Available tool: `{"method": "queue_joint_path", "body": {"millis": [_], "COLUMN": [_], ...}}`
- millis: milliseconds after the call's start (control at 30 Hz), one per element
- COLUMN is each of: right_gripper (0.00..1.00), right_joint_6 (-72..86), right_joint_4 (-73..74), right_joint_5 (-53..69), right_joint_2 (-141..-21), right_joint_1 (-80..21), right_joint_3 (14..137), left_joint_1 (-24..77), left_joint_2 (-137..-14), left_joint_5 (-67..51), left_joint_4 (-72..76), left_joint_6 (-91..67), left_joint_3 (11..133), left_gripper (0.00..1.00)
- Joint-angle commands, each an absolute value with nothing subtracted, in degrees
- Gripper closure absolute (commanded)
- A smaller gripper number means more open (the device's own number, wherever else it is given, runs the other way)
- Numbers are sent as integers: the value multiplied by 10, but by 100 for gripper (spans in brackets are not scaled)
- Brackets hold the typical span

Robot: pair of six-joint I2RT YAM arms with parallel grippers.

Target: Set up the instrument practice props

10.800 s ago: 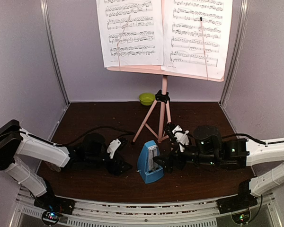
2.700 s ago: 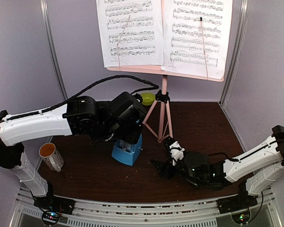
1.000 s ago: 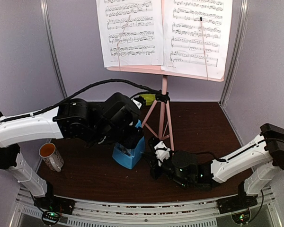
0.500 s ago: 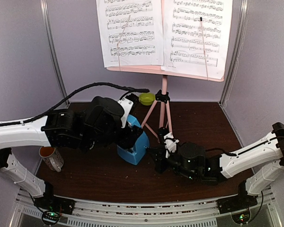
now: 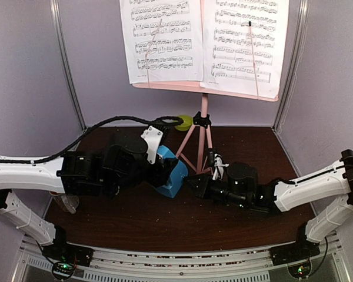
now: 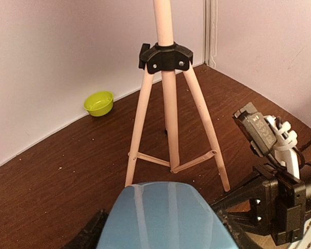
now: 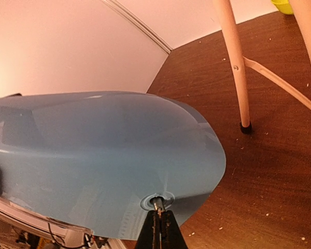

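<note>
The blue metronome [image 5: 172, 175] hangs tilted above the table in front of the stand's legs. My left gripper [image 5: 157, 170] is shut on it, and its blue body [image 6: 163, 218] fills the space between the black fingers [image 6: 88, 234]. My right gripper [image 7: 158, 215] is shut, its tips pinching the small metal winding key [image 7: 156, 202] on the metronome's side [image 7: 93, 155]. In the top view that gripper [image 5: 192, 181] meets the metronome from the right. The pink music stand [image 5: 203, 126] stands at the back, with two sheet-music pages [image 5: 162, 38] [image 5: 247, 38] on its desk.
A lime-green bowl [image 5: 186, 121] [image 6: 99, 102] sits by the back wall left of the tripod legs [image 6: 168, 135]. A white mug [image 5: 66, 201] shows partly under my left arm at the near left. Walls close the table on three sides.
My left arm tipped the metronome over and carried it up, toward the stand. My shut right gripper swung in from the front to the metronome's side.
</note>
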State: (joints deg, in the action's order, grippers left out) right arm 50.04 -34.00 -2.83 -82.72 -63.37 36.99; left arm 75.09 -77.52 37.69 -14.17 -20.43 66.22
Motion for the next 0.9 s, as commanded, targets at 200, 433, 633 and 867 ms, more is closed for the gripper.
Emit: {"method": "queue_joint_path", "body": {"millis": [200, 433, 633, 867], "right_gripper": [99, 55, 28, 8], "right_joint_6": [583, 471, 416, 383], "right_joint_4": [-386, -349, -305, -185], "right_joint_5": [-8, -18, -41, -94], "right_joint_2": [-844, -797, -707, -602], "right_joint_1": [-601, -608, -608, -607], "right_joint_3": [393, 360, 306, 290], "left_joint_1": [735, 679, 647, 636], "left_joint_2": [-790, -830, -870, -915], "left_joint_5": [362, 254, 141, 66], "left_joint_4": [-128, -112, -76, -2], "left_joint_6": [-232, -214, -154, -78], "left_joint_3": [662, 665, 662, 652], "left_gripper": [88, 84, 81, 75]}}
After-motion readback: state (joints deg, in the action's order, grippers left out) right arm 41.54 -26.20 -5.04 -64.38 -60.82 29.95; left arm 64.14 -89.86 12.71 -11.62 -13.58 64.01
